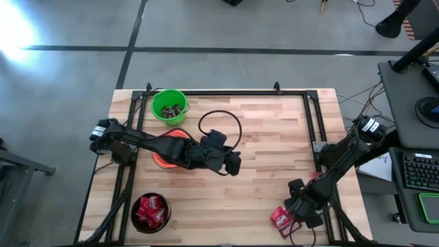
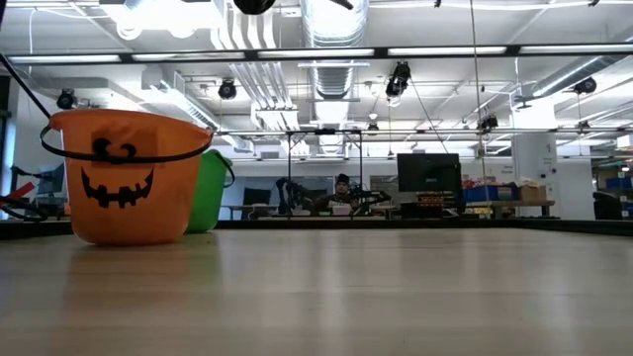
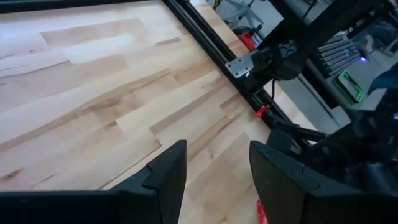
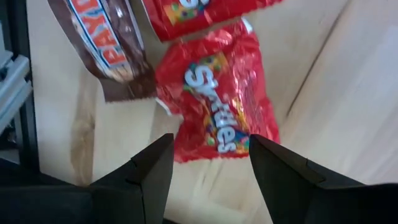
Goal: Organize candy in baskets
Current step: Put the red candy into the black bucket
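Under right claw (image 4: 208,171) | red candy (image 4: 221,106) | fingers apart, above it

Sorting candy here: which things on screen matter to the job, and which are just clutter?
Job:
green basket
orange basket
black basket, red candy inside
red candy under open right pincer
brown candy

Clutter:
black cable
keyboard
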You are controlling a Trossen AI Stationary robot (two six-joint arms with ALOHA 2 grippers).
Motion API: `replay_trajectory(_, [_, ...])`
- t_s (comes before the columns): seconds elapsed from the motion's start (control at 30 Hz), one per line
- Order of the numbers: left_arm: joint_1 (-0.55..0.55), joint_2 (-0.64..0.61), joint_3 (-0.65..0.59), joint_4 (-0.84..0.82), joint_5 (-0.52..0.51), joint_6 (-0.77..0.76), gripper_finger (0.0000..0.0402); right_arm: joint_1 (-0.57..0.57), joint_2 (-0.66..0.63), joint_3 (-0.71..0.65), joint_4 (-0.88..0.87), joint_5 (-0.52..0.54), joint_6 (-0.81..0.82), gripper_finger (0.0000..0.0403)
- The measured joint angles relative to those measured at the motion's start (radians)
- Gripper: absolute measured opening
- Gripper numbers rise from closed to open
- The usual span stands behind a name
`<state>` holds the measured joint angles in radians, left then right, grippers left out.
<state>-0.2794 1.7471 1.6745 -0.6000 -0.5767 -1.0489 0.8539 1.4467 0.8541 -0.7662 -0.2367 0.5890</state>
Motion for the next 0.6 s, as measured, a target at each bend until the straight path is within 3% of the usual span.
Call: replay_trajectory(0.6, [0.000, 0.036, -0.001, 0.001, 0.020, -0.026, 0.0157, -0.011, 0.185, 0.046, 0.006, 0.003, -0.101, 0.0201])
